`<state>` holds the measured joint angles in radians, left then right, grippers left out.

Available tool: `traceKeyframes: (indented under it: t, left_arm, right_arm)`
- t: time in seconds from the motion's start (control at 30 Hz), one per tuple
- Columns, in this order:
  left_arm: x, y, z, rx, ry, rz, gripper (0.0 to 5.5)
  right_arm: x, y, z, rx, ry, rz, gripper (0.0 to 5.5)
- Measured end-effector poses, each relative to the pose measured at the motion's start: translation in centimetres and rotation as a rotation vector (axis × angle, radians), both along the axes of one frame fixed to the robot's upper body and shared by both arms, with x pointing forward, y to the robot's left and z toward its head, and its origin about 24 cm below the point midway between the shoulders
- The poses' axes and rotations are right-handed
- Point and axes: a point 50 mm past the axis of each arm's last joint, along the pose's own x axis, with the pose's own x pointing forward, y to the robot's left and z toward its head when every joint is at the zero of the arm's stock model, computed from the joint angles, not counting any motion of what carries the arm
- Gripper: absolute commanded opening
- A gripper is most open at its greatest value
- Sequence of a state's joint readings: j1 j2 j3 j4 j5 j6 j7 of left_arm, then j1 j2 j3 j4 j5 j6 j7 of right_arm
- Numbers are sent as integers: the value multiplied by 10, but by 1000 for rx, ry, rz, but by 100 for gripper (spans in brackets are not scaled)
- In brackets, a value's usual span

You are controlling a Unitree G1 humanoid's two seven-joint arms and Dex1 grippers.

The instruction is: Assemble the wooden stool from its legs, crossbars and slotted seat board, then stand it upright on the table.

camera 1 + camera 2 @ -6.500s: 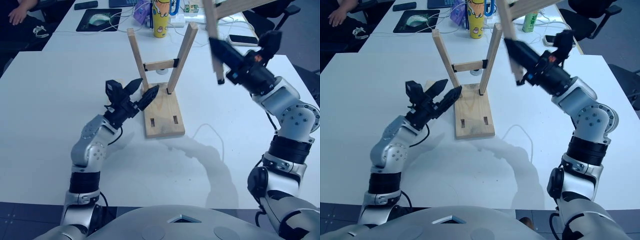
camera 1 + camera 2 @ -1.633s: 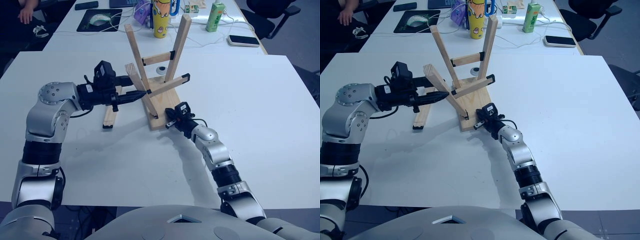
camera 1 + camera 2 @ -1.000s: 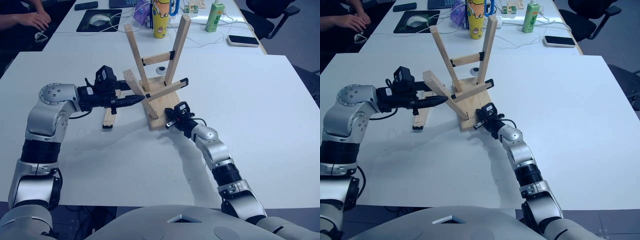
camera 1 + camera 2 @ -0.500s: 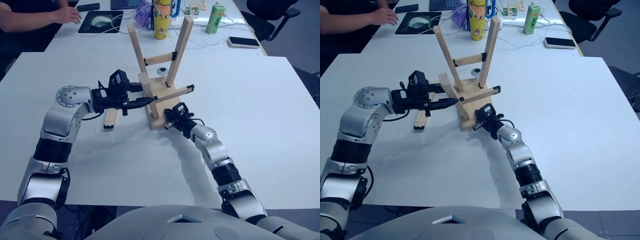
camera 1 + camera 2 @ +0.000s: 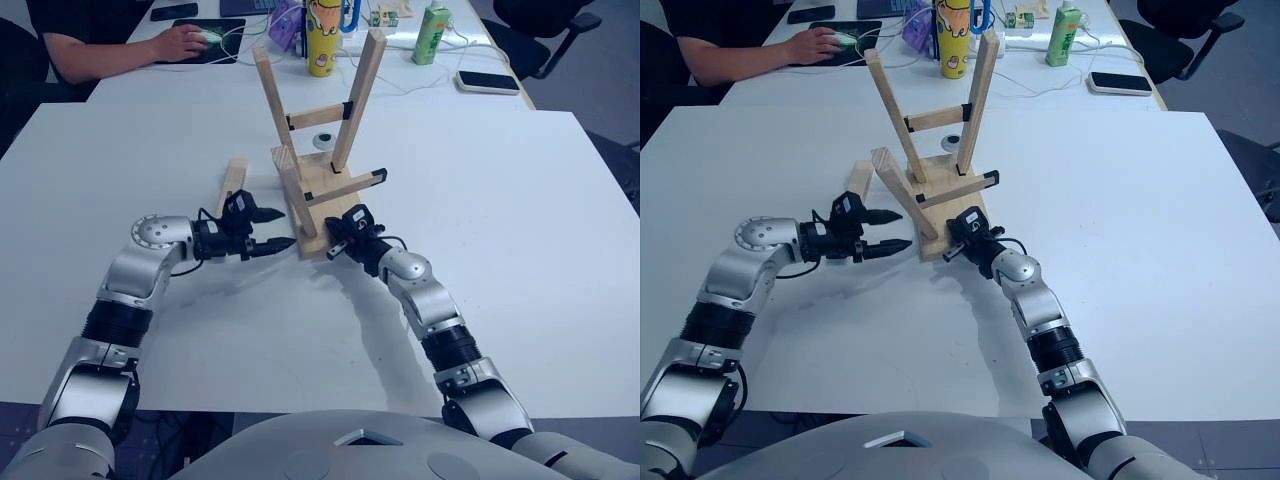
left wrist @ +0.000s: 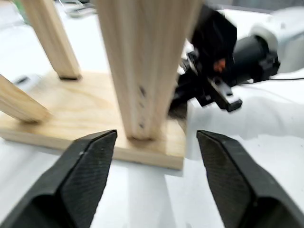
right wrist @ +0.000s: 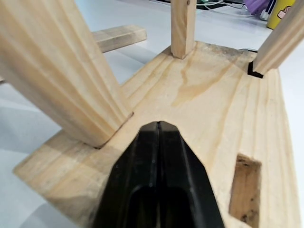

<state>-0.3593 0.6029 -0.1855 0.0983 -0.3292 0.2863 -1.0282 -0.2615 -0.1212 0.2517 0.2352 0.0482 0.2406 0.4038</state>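
The slotted seat board lies flat on the white table. Two legs joined by a crossbar stand up from its far end. A third leg leans in a near slot, and a crossbar sticks out sideways from it. One near slot is empty. My left gripper hovers open just left of the board's near corner, its fingers wide of the leaning leg. My right gripper is shut, its tip resting on the board's near end.
A loose wooden piece lies on the table left of the board. Behind stand a yellow cup, a green carton, a phone, cables, and a mouse pad with a person's hand on the mouse.
My left gripper has let go of the leaning leg assembly and dropped toward the near left of the board, open. The right gripper has come down and stayed on the board.
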Motion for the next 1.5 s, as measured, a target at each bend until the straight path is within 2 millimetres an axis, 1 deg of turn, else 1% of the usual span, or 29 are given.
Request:
traceKeyframes:
  t: [0.07, 0.17, 0.2, 0.27, 0.3, 0.37, 0.4, 0.43, 0.5, 0.53, 0.57, 0.63, 0.67, 0.7, 0.73, 0.77, 0.87, 0.97, 1.03, 1.07, 1.1, 1.17, 1.2, 1.23, 1.27, 1.33, 1.37, 1.43, 1.5]
  left_arm:
    - [-3, 7, 5, 6, 8, 5, 344]
    - [-8, 32, 18, -65, 33, 93, 304]
    - [-6, 43, 32, -139, 9, 154, 285]
    - [-1, 50, 60, -262, -60, 215, 255]
    - [4, 48, 84, -386, -123, 234, 236]
    - [6, 32, 132, -616, -233, 188, 209]
    - [4, 19, 153, -713, -273, 134, 189]
    - [-2, -1, 177, -814, -306, 59, 171]
    - [-15, -34, 202, -885, -325, -67, 142]
    - [-19, -44, 205, -884, -322, -99, 120]
    - [-21, -56, 201, -838, -306, -104, 103]
    - [-15, -61, 189, -781, -276, -34, 73]
    - [-9, -63, 177, -734, -247, 14, 59]
    - [-2, -68, 155, -650, -186, 69, 39]
    - [5, -72, 122, -520, -91, 130, 19]
    - [7, -72, 108, -487, -81, 168, 5]
    - [7, -73, 105, -420, -158, 195, 1]
    - [11, -71, 108, -473, -226, 266, 1]
    - [21, -59, 111, -557, -258, 402, 1]
    - [24, -49, 121, -604, -320, 472, 21]
    - [24, -39, 137, -652, -403, 520, 30]
    - [22, -25, 152, -707, -496, 600, 55]
    - [21, -15, 150, -709, -515, 661, 74]
    - [21, -9, 143, -684, -518, 709, 90]
    - [20, 0, 128, -636, -499, 770, 106]
    - [15, 11, 86, -518, -412, 880, 130]
    - [10, 17, 64, -460, -355, 928, 146]
    - [-8, 27, 18, -347, -233, 1027, 171]
    - [-22, 31, -7, -274, -175, 1079, 202]
  right_arm:
    - [0, 0, 0, 1, 0, 1, 0]
    - [0, 0, -1, 2, -3, 0, 0]
    - [0, -1, -1, 3, -5, -2, 0]
    - [-1, -2, -1, 4, -7, -5, 0]
    - [-1, -2, -1, 4, -8, -7, 0]
    - [0, -2, -1, 5, -10, -6, 0]
    - [0, -2, -1, 5, -11, -5, 0]
    - [-1, -2, -2, 4, -7, -5, 0]
    - [-1, -1, -2, 2, -5, 0, 0]
    - [0, -1, -2, 1, -5, 4, 0]
    - [0, 0, -2, 0, -3, 11, 0]
    - [1, 0, -2, 1, -4, 12, 0]
    - [1, 0, -3, 1, -4, 12, 0]
    - [1, 0, -3, 1, -5, 12, 0]
    - [1, 1, -2, 3, -10, 14, 0]
    - [2, 0, -2, 2, -10, 11, 0]
    - [2, 0, -4, -5, -2, 12, 0]
    - [2, -1, -4, -4, 0, 7, 0]
    - [2, -1, -3, 2, -9, 7, 0]
    - [3, -1, -2, 3, -13, 8, 0]
    - [3, -1, -2, 2, -14, 8, 0]
    - [3, -2, -1, 6, -18, 1, 0]
    - [1, -3, 0, 27, -27, -15, 0]
    - [-1, -6, 1, 36, -31, -31, 0]
    - [-2, -11, 1, 43, -41, -56, 0]
    - [-6, -26, 2, 36, -55, -104, 0]
    - [-8, -35, 3, 32, -65, -128, 0]
    - [-12, -55, 13, 50, -106, -186, 0]
    - [-15, -70, 28, 68, -165, -223, 0]
